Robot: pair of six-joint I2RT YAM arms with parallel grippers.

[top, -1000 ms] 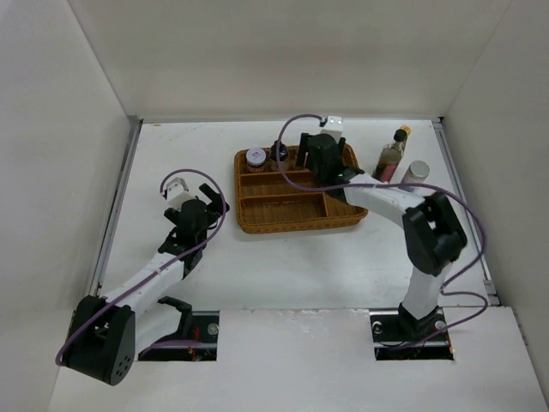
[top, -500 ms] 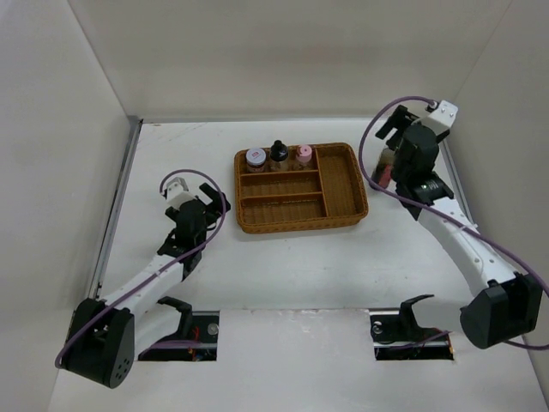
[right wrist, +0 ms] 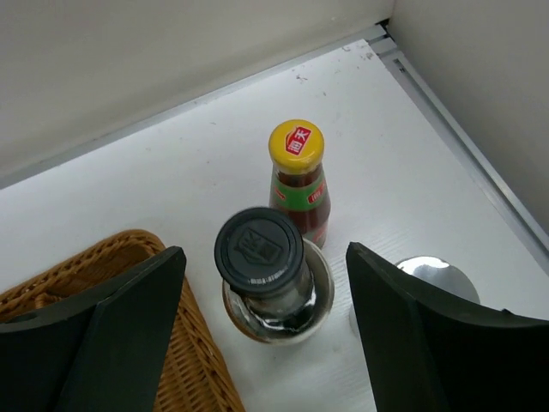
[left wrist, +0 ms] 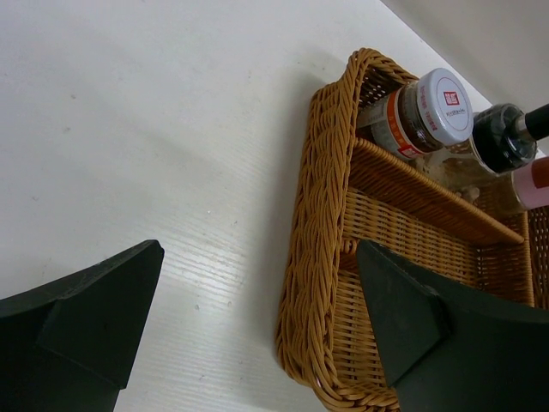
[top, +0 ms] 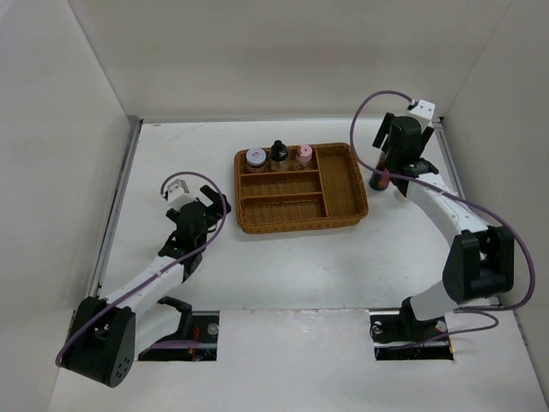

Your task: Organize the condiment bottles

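Note:
The wicker tray [top: 345, 199] holds three condiment bottles in its back row: a white-lidded jar [top: 256, 158] [left wrist: 446, 99], a black-capped one [top: 279, 154] [left wrist: 502, 137] and a pink-capped one [top: 304, 155] [left wrist: 536, 182]. Right of the tray, my right gripper [top: 396, 154] [right wrist: 264, 255] hangs open over a tall clear bottle [right wrist: 273, 300] with a dark cap, one finger on each side and touching nothing. Just behind it stands the yellow-capped sauce bottle [right wrist: 298, 176]. A grey lid [right wrist: 433, 276] peeks out by my right finger. My left gripper [top: 199, 209] [left wrist: 259, 249] is open, low by the tray's left end [left wrist: 322, 215].
The tray's two front rows and right-hand compartment hold nothing. The enclosure's right wall and a metal rail [right wrist: 463, 112] run close beside the bottles. The tray's corner [right wrist: 107, 257] lies just left of the tall bottle. White side walls box in the table.
My right arm left the tray's back row, swung right and came down over the tall bottle beside the tray. The pink-capped bottle now shows in the tray. The left arm has not moved.

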